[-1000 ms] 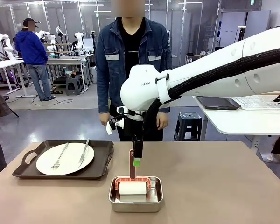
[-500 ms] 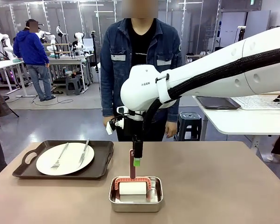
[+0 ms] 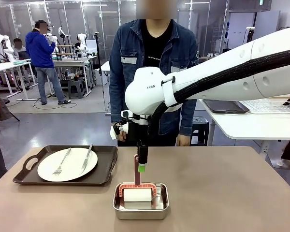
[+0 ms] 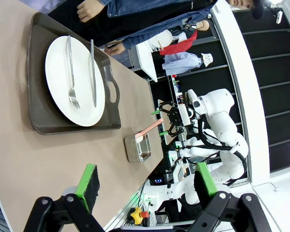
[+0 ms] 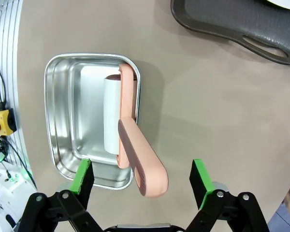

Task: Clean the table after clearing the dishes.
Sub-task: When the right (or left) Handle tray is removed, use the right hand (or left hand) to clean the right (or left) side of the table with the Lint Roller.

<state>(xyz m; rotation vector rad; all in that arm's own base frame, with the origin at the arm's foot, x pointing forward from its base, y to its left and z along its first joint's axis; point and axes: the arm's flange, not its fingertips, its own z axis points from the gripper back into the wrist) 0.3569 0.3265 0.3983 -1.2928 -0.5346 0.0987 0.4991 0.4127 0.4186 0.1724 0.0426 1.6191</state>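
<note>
– Dishes first: where are they?
– One white plate (image 3: 75,169) with a fork (image 3: 62,162) and a knife (image 3: 87,158) lies on the dark tray (image 3: 104,160), at the left of the counter (image 3: 222,193). It is not yet cleared. The tray's long side runs left to right. The fork lies near to far, a little slanted, with its tines toward the near edge.
– And the grippers?
– The right gripper (image 5: 141,175) is open, with the lint roller's (image 5: 125,121) pink handle between its pads, which do not touch it. The roller rests in the steel pan (image 3: 140,216), near the middle. Its white roll lies left to right and its handle rises steeply. The left gripper (image 4: 146,183) is also open and holds nothing.
– Which step, then?
– I judge it is leaving the roller in the pan. Next the right gripper must move away from the handle, and the tray must leave the counter before any rolling.
</note>
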